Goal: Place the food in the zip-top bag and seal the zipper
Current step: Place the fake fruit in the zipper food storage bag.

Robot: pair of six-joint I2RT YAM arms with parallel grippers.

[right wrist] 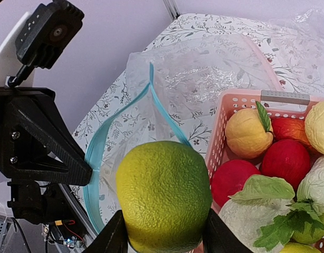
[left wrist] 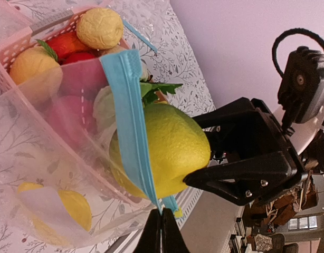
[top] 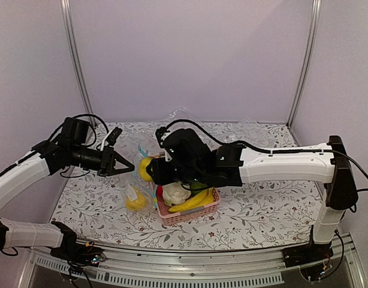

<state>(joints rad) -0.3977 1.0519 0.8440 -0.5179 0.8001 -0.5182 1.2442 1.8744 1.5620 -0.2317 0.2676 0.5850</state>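
Currently the bag (right wrist: 204, 68) lies on the table (top: 262, 210) left of the basket (right wrist: 223, 132), its near side touching the basket rim. The zipper (right wrist: 101, 142) is parted: in the right wrist view its two blue strips spread from a point at the far end into a widening gap toward the camera. The left gripper (left wrist: 161, 232) is clenched on the near strip and holds that edge up off the table. The green fruit (right wrist: 164, 192) sits right at this mouth, against the strip, grasped on both sides by the right gripper (right wrist: 166, 236); room either side of it looks tight, with the left fingers close on one side and the basket wall on the other. A yellow fruit (left wrist: 72, 211) lies inside the bag at its low end. The left arm reaches in from the left wall, forearm about level, pointing right. The right arm stretches from its base leftward across the basket, wrist above the basket's contents.
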